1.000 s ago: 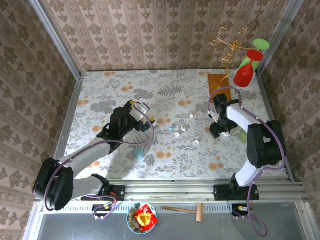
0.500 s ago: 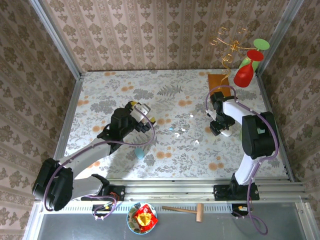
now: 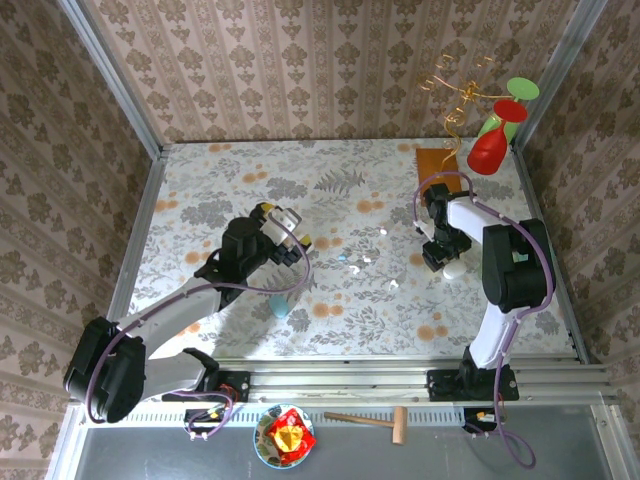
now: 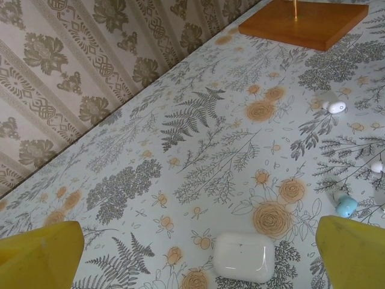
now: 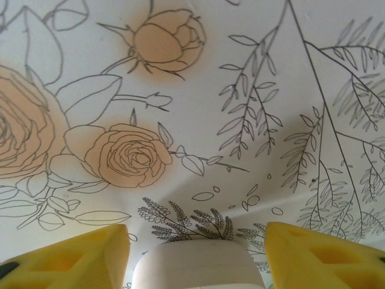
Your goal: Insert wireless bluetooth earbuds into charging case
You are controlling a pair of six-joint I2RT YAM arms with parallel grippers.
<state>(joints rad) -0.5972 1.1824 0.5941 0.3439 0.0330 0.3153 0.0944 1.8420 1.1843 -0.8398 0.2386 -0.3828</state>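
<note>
A white charging case (image 4: 243, 257) lies shut on the floral table between the two yellow fingers of my left gripper (image 4: 195, 244), which is open; in the top view this gripper (image 3: 288, 232) hangs left of centre. To its right lie tiny earbuds: a white one (image 4: 335, 107), a pale blue one (image 4: 346, 206) and another white one (image 4: 377, 167), also seen as specks (image 3: 365, 260) mid-table. My right gripper (image 5: 195, 238) is open low over the cloth, straddling a second white case (image 5: 195, 265) without visibly touching it; from above that case (image 3: 456, 268) peeks out beside the gripper (image 3: 441, 256).
A light blue case (image 3: 280, 308) sits near the front, left of centre. An orange wooden base (image 3: 437, 160) with gold wire and a red and green ornament (image 3: 492, 142) stands at the back right. Metal rails edge the table. A bowl (image 3: 284, 437) and small hammer (image 3: 375, 420) lie below the front rail.
The right arm has folded in closer to its gripper, which has settled lower around the white case. The left arm has not moved.
</note>
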